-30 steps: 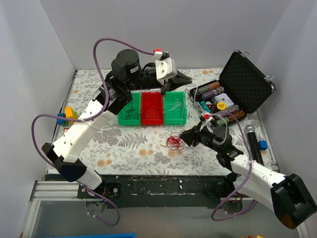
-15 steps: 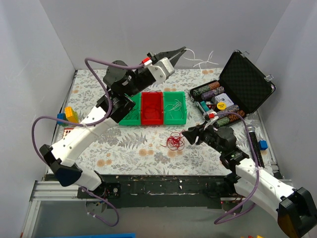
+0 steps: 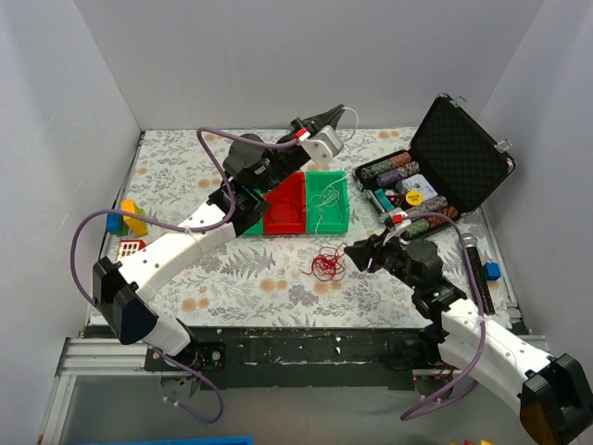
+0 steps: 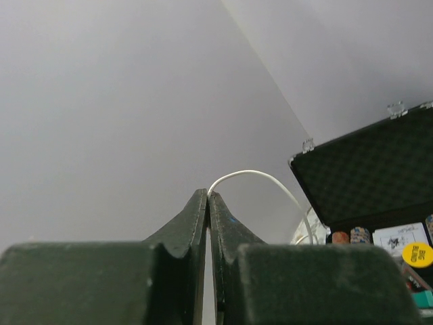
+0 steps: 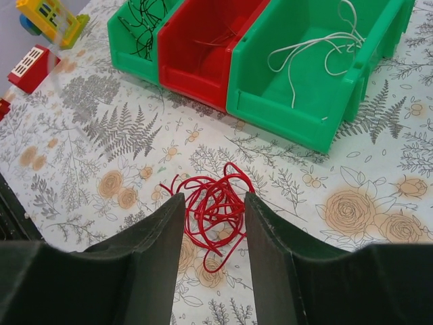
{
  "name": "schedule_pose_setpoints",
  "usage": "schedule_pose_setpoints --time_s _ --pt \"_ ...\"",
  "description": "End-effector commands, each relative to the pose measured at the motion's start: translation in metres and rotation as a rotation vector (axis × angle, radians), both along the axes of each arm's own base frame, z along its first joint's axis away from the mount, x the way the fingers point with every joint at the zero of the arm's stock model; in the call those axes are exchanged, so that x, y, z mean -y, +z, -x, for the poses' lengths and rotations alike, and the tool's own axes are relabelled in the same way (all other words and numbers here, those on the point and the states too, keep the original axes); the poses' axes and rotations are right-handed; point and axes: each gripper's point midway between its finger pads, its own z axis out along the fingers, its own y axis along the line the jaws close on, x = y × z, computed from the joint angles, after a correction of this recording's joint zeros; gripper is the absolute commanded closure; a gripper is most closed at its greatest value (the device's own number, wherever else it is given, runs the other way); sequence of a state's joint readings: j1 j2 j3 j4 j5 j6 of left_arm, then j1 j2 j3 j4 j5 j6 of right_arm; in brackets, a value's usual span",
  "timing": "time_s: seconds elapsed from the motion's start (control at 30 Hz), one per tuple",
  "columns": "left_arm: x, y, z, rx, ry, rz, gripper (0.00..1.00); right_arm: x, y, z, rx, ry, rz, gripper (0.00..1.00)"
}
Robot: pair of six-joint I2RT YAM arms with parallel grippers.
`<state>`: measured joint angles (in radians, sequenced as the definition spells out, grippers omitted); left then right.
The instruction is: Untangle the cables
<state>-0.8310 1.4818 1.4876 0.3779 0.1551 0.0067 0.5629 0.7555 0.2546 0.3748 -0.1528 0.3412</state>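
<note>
A tangled clump of red wire (image 3: 326, 266) lies on the flowered mat in front of the bins. My right gripper (image 3: 357, 252) is open and low beside it. In the right wrist view the clump (image 5: 213, 217) lies between the open fingers of the gripper (image 5: 214, 196), apart from both. My left gripper (image 3: 334, 113) is raised above the right green bin (image 3: 338, 185) and is shut on a white wire (image 3: 349, 112). In the left wrist view the wire (image 4: 270, 177) arcs out of the closed tips (image 4: 208, 194). More white wires (image 5: 318, 47) lie in that bin.
Three bins stand in a row: left green with black wires (image 5: 145, 20), red (image 5: 203, 40), right green (image 5: 298, 101). An open black case (image 3: 463, 158) with poker chips (image 3: 398, 171) is at the right. A microphone (image 3: 471, 255) lies at the right edge, toy blocks (image 3: 130, 215) at the left.
My left gripper rose from the bins with the white wire, then swung toward the back wall at about the same height. My right gripper has stayed by the red clump, barely moving.
</note>
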Motion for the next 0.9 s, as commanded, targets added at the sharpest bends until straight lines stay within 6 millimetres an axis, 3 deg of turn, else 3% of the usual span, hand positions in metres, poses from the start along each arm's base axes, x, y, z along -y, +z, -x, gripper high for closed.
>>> schedule_pose_setpoints --time_s 0.0,0.13,0.57,0.87 --pt "-0.012 -0.016 -0.022 -0.011 0.086 0.027 1.00 0.005 -0.004 -0.001 0.002 -0.028 -0.004 0.52" --pt "-0.012 -0.032 -0.035 -0.026 0.107 0.014 1.00 0.005 -0.005 0.000 0.000 -0.028 -0.003 0.54" --pt "-0.002 -0.054 -0.044 -0.066 0.088 -0.005 1.00 0.009 -0.009 0.000 -0.004 -0.041 0.006 0.59" --pt "-0.003 -0.054 -0.058 -0.048 0.129 0.013 1.00 0.010 -0.012 0.001 -0.005 -0.042 0.009 0.60"
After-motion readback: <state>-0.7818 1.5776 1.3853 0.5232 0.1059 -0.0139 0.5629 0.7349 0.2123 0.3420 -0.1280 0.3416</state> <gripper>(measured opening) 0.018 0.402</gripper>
